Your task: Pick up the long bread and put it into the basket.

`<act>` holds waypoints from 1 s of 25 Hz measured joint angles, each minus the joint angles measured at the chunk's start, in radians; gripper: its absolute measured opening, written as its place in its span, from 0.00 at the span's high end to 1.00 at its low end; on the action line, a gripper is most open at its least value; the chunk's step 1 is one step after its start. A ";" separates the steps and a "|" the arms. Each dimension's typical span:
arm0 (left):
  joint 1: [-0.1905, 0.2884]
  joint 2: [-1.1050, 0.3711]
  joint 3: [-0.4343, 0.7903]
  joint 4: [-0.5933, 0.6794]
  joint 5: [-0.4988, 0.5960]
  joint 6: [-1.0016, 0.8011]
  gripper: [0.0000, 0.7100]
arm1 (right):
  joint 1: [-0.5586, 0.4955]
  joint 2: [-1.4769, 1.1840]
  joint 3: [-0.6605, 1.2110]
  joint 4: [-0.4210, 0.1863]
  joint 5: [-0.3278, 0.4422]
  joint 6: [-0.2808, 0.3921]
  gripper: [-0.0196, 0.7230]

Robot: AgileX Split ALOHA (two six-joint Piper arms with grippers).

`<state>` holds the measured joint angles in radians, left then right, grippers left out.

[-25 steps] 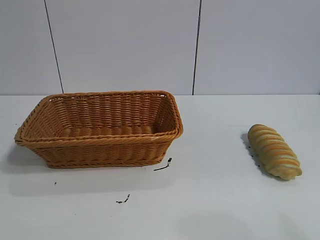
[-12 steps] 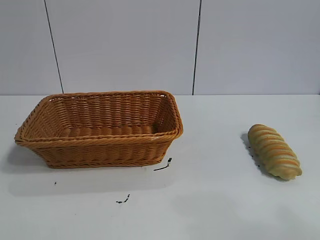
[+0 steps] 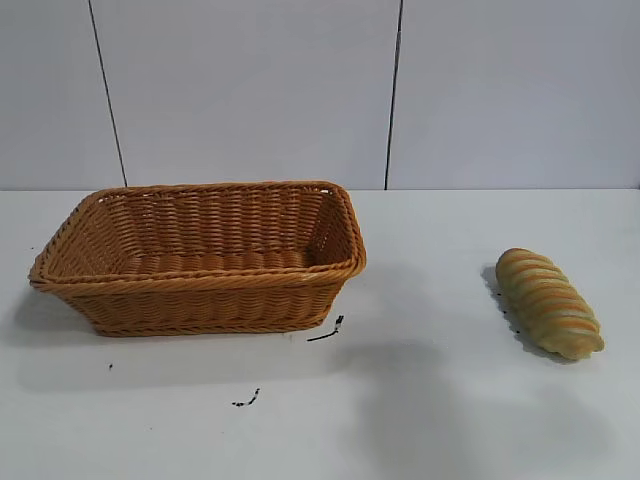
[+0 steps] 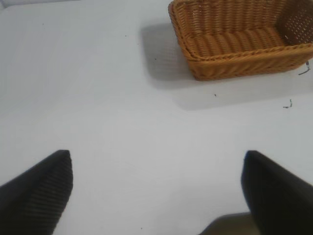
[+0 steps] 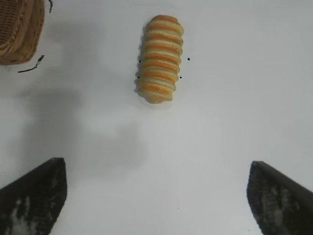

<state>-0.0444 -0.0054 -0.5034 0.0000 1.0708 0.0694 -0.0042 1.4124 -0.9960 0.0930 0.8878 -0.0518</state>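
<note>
Plainly, the golden-tan ridged oval long bread (image 3: 548, 302) lay on the white counter (image 3: 430, 400), well apart from the orange-brown woven wicker basket (image 3: 200, 283). It looked light and soft; best gripped across its middle. The right gripper (image 5: 156, 196) hovered near, fingers spread and empty; the left gripper (image 4: 156, 191) likewise open.

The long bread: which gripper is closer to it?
The right gripper: the long bread lies straight ahead of its open fingers. The left gripper sees only the basket, far across the table.
</note>
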 joint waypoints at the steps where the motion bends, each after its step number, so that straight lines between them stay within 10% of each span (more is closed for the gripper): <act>1: 0.000 0.000 0.000 0.000 0.000 0.000 0.02 | 0.007 0.053 -0.035 -0.001 -0.001 0.000 0.04; 25: 0.000 0.000 0.000 0.000 0.000 0.000 0.02 | 0.074 0.665 -0.383 -0.076 -0.101 0.097 0.04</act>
<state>-0.0444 -0.0054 -0.5034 0.0000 1.0708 0.0694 0.0701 2.0775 -1.3794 0.0168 0.7871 0.0455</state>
